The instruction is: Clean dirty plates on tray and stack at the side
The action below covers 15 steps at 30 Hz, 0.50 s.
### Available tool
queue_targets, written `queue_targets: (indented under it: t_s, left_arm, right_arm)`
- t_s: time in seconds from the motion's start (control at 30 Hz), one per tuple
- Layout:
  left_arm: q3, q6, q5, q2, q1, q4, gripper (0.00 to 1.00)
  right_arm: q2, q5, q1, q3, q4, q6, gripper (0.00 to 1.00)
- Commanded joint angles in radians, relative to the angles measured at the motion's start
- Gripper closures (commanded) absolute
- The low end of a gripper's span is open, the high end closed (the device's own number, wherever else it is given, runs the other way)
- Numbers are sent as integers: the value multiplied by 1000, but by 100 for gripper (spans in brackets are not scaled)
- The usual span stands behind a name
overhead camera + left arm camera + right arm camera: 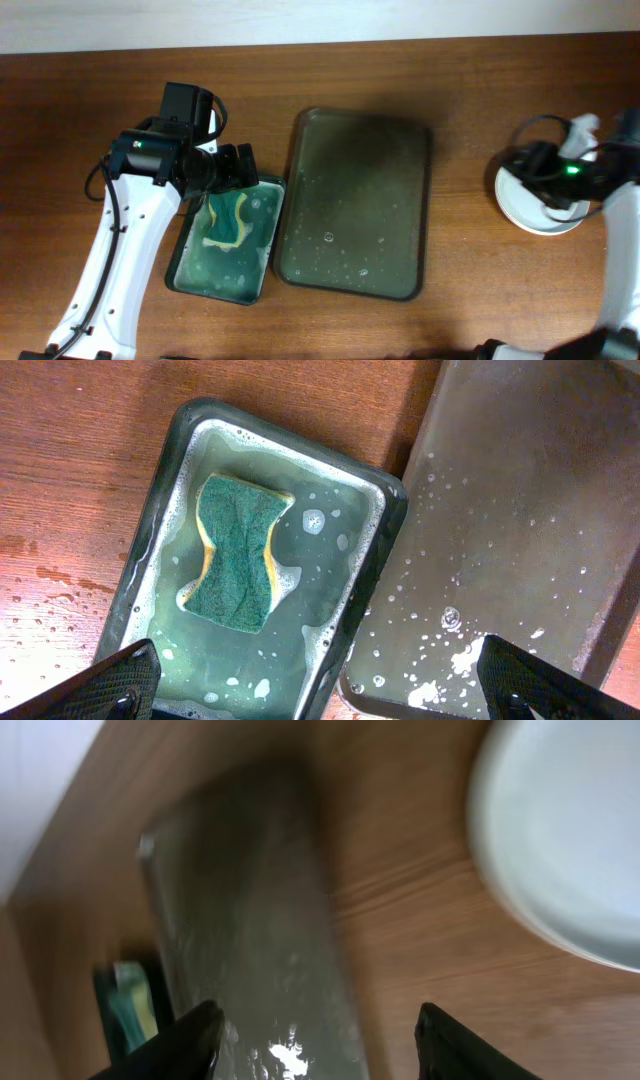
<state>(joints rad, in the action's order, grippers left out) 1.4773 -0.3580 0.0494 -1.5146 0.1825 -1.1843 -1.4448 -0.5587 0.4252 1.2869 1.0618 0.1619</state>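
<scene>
Left hand (325,685), spread wide and empty, hovers directly above the green-topped sponge (238,555) soaking in a soapy green basin (150,540). The wet, droplet-flecked tray (360,180) lies just beside it. Right hand (325,1040), only partly open and holding nothing, hangs by the white plates (520,210), which rest on the desk (470,300) well apart from the tray.

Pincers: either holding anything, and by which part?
Nothing held. Left pincer hangs open over the yellow-and-green sponge in the green rectangular basin; right pincer is open near the round white plate.
</scene>
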Motion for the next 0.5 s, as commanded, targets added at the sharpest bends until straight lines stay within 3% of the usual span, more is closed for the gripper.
queue_targets:
  t_s: [0.0, 0.2, 0.47]
  left_arm:
    - [3, 8, 7, 8, -4, 2, 1]
    - [3, 8, 7, 8, -4, 2, 1]
    - [3, 8, 7, 8, -4, 2, 1]
  right_arm:
    - [36, 116, -221, 10, 37, -35, 37]
    - [-47, 457, -550, -34, 85, 68, 40]
    - [-265, 475, -580, -77, 109, 58, 41]
